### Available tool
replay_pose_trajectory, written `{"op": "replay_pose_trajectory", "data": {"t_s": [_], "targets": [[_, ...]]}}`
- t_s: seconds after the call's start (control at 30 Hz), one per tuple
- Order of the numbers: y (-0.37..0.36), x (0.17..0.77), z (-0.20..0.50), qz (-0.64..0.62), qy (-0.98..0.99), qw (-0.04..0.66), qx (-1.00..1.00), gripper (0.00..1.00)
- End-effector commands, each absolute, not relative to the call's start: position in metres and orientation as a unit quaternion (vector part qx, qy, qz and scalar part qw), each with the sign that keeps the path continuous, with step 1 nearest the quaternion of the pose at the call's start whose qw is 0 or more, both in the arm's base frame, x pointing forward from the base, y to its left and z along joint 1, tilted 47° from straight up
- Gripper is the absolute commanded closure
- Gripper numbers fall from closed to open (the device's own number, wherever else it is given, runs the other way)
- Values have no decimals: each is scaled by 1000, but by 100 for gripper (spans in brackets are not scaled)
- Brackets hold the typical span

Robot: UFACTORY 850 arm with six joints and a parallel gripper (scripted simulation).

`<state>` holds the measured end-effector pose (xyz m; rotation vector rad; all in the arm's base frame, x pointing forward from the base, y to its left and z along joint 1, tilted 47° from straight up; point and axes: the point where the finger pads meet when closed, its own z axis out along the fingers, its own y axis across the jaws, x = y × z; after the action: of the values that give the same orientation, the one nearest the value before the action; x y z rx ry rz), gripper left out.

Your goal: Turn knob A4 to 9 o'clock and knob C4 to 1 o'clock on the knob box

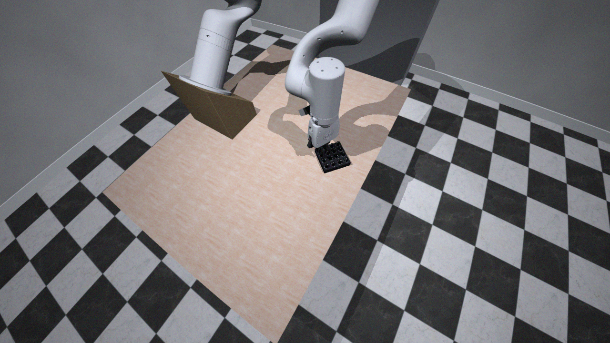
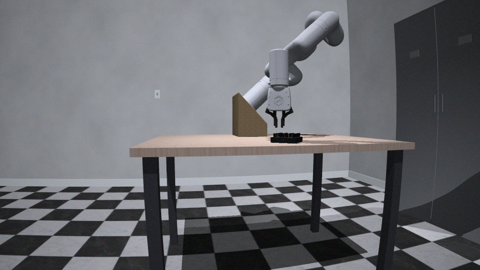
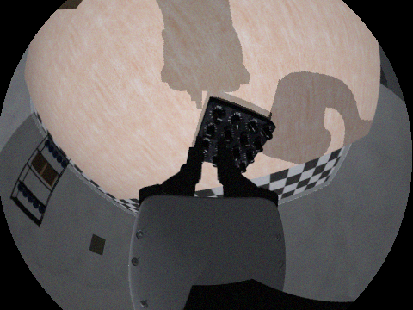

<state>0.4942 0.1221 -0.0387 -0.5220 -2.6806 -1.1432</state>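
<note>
Hovering above the far-left part of the knob box (image 2: 286,138), the gripper (image 2: 279,125) hangs with its fingers (image 2: 276,121) drawn narrow and nothing between them, clear of the knobs. That box stands on the table (image 2: 214,146), right of the middle, to the right of the brown wedge (image 2: 246,119). My read: this is the approach to a first knob, and which one lies below can't be told. Next comes a straight descent, fingers straddling that knob alone.

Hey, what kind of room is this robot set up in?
Probably a bare indoor test room: a checkered tile floor, plain grey walls with a dark cabinet, and one wooden table carrying the arm and the knob box.
</note>
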Motion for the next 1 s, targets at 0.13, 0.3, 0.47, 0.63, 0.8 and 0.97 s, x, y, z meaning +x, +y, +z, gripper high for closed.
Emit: {"op": "replay_pose_trajectory", "data": {"t_s": [0.13,0.3,0.47,0.63,0.8,0.97], "targets": [[129,495,-45,-385,-902,90,-176,81],[132,495,-48,-385,-902,90,-176,81],[134,495,-49,-385,-902,90,-176,81],[135,495,-51,-385,-902,90,-176,81],[136,495,-51,-385,-902,90,-176,81],[136,495,-51,-385,-902,90,-176,81]]}}
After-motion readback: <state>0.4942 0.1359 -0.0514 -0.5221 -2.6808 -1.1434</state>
